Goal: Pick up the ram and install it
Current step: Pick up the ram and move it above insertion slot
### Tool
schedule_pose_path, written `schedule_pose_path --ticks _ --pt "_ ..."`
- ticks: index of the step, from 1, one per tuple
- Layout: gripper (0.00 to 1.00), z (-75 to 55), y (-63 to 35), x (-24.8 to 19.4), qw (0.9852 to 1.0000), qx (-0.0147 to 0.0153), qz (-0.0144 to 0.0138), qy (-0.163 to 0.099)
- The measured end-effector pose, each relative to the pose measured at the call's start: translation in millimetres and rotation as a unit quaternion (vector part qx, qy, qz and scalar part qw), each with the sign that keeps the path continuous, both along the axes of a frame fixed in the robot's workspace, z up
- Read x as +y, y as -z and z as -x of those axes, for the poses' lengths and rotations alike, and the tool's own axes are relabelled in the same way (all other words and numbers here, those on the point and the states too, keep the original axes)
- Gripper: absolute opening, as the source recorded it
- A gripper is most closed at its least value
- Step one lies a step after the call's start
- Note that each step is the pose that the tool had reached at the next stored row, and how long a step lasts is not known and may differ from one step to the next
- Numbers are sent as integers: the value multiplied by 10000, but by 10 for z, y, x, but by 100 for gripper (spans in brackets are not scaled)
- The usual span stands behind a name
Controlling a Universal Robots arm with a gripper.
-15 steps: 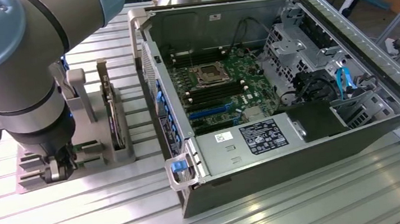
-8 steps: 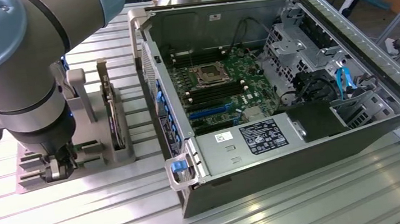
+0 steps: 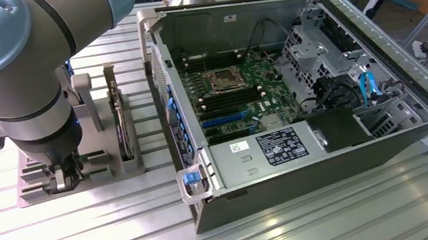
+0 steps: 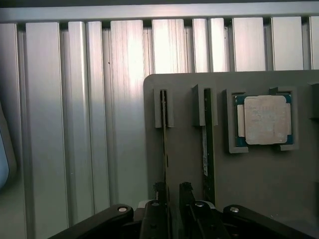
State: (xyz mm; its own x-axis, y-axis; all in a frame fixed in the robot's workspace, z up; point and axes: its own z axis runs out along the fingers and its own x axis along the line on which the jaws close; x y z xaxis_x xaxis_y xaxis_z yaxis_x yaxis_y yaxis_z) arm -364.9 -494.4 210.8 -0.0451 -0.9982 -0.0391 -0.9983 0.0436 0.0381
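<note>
My fingers stand open, holding nothing, low over the grey holder on the slatted desk. The ram stands on edge in its slot just beside them: a long, narrow green stick with a white label on its side. A second thin board, dark and edge-on, runs in between my fingertips. The silver processor lies on the ram's far side.
</note>
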Motion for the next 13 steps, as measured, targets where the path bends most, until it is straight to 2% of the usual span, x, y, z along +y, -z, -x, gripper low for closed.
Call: schedule_pose_path --ticks 13 --pt "25 -26 0 0 10000 0 1 0"
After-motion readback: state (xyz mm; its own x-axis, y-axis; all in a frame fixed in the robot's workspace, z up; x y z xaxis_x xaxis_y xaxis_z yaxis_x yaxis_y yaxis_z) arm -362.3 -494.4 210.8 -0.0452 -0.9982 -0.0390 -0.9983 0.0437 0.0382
